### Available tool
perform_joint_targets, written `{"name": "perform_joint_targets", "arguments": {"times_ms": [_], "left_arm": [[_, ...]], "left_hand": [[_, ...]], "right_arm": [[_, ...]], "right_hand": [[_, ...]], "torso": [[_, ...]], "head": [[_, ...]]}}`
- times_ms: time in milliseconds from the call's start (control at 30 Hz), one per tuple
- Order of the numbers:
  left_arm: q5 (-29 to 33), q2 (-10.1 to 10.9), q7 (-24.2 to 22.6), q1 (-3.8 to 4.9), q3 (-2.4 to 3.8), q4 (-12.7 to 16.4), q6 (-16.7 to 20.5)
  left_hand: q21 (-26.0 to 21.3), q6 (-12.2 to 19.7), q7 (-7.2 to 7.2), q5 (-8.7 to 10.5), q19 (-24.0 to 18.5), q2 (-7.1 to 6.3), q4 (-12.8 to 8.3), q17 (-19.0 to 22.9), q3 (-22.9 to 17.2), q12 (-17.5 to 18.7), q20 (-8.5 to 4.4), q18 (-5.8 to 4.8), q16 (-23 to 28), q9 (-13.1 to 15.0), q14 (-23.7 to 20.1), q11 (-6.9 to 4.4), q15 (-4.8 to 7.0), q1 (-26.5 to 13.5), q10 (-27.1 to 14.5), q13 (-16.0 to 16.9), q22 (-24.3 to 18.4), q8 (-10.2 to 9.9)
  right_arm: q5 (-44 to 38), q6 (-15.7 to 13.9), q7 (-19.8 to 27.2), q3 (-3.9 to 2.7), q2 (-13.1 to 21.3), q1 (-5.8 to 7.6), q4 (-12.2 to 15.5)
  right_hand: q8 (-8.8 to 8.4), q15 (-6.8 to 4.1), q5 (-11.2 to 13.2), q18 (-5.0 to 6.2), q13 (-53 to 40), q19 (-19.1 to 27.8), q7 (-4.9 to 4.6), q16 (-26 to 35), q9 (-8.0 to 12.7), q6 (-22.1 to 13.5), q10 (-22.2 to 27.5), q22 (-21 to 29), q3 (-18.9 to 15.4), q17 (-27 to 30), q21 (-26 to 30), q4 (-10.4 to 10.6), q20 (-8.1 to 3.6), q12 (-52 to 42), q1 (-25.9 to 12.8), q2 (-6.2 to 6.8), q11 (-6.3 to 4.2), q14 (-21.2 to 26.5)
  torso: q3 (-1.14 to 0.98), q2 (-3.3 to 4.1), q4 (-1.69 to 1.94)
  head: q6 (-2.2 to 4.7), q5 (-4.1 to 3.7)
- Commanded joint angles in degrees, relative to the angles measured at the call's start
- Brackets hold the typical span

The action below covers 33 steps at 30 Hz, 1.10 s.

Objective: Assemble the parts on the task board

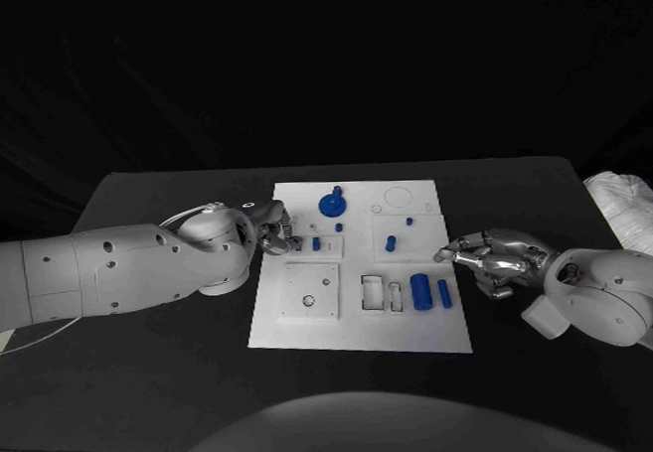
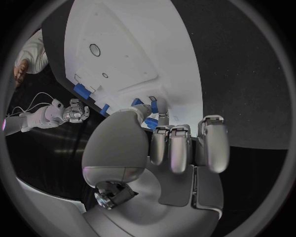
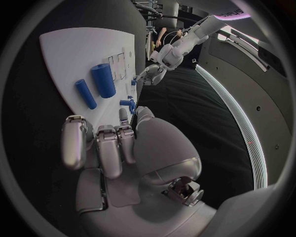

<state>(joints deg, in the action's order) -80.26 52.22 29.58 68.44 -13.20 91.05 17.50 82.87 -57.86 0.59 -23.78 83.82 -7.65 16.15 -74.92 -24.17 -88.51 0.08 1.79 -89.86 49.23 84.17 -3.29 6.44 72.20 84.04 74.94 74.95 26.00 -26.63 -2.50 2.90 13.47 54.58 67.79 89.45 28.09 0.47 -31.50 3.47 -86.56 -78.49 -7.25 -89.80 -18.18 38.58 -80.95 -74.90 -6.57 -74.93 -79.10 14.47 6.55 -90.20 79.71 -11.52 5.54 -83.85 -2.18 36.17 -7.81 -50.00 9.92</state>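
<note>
Lying loose on the white task board (image 1: 294, 328), the blue cylinders (image 1: 420, 290) look light, rigid and slick, best pinched across their middles. Left hand (image 1: 275, 231) hovers at the board's edge, right hand (image 1: 486, 260) beside it; both curled, holding nothing.

**White board, blue pieces, black table**

The table (image 1: 160, 371) is plain black. The board (image 1: 359, 329) on it is white and carries bright blue pieces (image 1: 419, 290). Both arms are white; the left hand (image 1: 274, 233) and right hand (image 1: 486, 260) are silver.
</note>
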Motion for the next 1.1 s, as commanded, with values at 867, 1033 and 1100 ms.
{"name": "perform_joint_targets", "arguments": {"times_ms": [867,1033,1100], "left_arm": [[24.02,0.7,-6.81,9.49,0.71,-3.98,-21.85],[24.94,0.13,-5.32,10.36,0.63,-4.88,-24.44],[24.03,0.01,-4.99,10.5,0.55,-4.82,-24.38]], "left_hand": [[0.5,-1.56,-0.7,8.19,3.53,-4.13,-0.69,-15.08,-6.88,-0.04,-0.23,-0.26,-0.14,2.29,5.83,-0.57,0.21,4.05,4.49,13.47,13.04,0.69],[0.48,-1.67,-0.66,8.39,3.51,-4.17,-0.59,-15.08,-6.85,0.0,-0.21,-0.25,-0.14,2.29,5.83,-0.53,0.18,3.95,4.46,13.43,13.03,0.67],[0.45,-1.69,-0.65,8.4,3.5,-4.11,-0.56,-15.08,-6.87,0.05,-0.21,-0.24,-0.14,2.29,5.83,-0.52,0.17,3.94,4.41,13.38,13.02,0.65]], "right_arm": [[-0.46,0.25,-0.69,0.0,-0.56,-0.02,-0.16],[-0.46,0.18,-0.65,0.0,-0.8,-0.02,-0.22],[-0.46,0.18,-0.6,0.0,-0.87,-0.02,-0.22]], "right_hand": [[-0.08,-0.41,-0.41,-0.09,-3.44,-0.06,-0.05,-0.2,0.01,-0.29,-9.05,-10.62,0.48,-15.07,0.14,-0.1,0.02,0.2,1.59,-0.95,-2.79,-6.15],[-0.08,-0.41,-0.41,-0.09,-3.44,-0.06,-0.05,-0.2,0.01,-0.29,-9.05,-10.62,0.48,-15.07,0.14,-0.1,0.02,0.2,1.59,-0.95,-2.79,-6.15],[-0.08,-0.41,-0.41,-0.09,-3.44,-0.06,-0.05,-0.2,0.01,-0.29,-9.05,-10.62,0.48,-15.07,0.14,-0.1,0.02,0.2,1.59,-0.95,-2.79,-6.15]], "torso": [[-0.04,0.02,0.02],[-0.02,0.01,-0.09],[0.02,0.09,-0.07]], "head": [[0.0,0.22],[0.0,0.48],[0.0,0.4]]}}
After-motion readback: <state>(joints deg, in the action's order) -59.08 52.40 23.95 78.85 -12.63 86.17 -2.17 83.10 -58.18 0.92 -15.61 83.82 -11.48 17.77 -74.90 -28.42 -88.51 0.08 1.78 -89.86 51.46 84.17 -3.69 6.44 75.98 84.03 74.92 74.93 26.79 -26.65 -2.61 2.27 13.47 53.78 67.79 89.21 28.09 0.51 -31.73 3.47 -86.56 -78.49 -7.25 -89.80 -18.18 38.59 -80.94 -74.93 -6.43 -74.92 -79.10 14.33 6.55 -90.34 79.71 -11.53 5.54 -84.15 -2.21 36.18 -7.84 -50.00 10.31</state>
